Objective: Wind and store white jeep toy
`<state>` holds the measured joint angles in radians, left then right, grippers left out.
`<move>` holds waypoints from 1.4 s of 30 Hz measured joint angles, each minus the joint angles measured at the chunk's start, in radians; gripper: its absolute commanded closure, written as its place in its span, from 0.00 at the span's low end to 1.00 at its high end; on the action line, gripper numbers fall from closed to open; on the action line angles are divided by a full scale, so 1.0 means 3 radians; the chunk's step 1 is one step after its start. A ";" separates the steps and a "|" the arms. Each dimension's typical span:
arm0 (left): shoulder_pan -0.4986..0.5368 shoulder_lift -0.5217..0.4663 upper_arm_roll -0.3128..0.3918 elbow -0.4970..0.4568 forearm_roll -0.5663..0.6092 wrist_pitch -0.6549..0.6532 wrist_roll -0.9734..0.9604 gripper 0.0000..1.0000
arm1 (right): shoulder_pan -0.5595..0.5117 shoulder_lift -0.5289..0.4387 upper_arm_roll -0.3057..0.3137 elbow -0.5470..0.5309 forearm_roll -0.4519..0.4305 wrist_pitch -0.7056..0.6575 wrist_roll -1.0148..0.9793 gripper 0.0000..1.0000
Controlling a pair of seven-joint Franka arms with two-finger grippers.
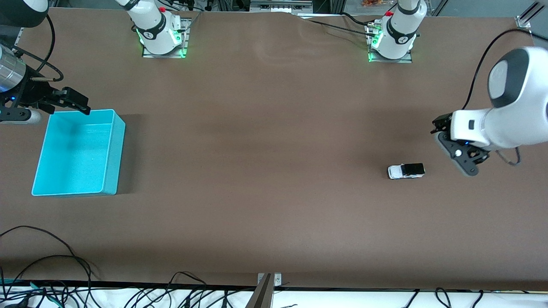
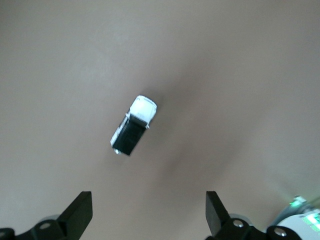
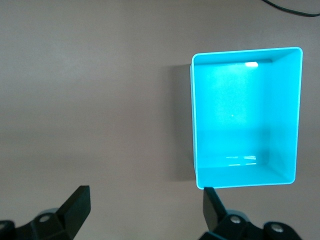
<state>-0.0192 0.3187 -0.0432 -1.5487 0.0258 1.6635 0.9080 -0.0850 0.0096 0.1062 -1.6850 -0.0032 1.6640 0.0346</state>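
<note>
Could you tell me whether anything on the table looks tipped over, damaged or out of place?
Nothing stands out: the white jeep toy sits upright on its wheels on the table, and the turquoise bin stands upright and empty.

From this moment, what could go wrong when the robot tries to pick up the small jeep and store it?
1. The white jeep toy is tiny and sits on wheels on the bare table; the open left gripper, beside it, may nudge it so it rolls away.
2. The turquoise bin stands at the right arm's end of the table, near the open right gripper; the long carry or a handover might drop the toy.
</note>
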 measured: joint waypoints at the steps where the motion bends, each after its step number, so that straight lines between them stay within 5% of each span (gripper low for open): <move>1: 0.0000 0.0045 -0.0001 -0.0010 0.0000 0.0058 0.0108 0.00 | 0.0000 0.0000 0.0000 0.0000 0.0000 0.0000 0.0000 0.00; 18: 0.0000 0.0250 -0.0014 -0.0845 0.0150 0.1311 0.0935 0.00 | 0.0001 0.0000 0.0000 0.0000 0.0001 0.0000 0.0000 0.00; 42: 0.0024 0.0449 -0.0031 -0.1305 0.0322 0.2237 0.1567 0.00 | 0.0001 0.0000 0.0000 0.0000 0.0001 0.0000 0.0000 0.00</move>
<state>-0.0121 0.4535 -0.0526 -1.9403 0.1225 2.3347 1.3781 -0.0847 0.0096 0.1063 -1.6850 -0.0030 1.6640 0.0346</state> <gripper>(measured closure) 0.000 0.000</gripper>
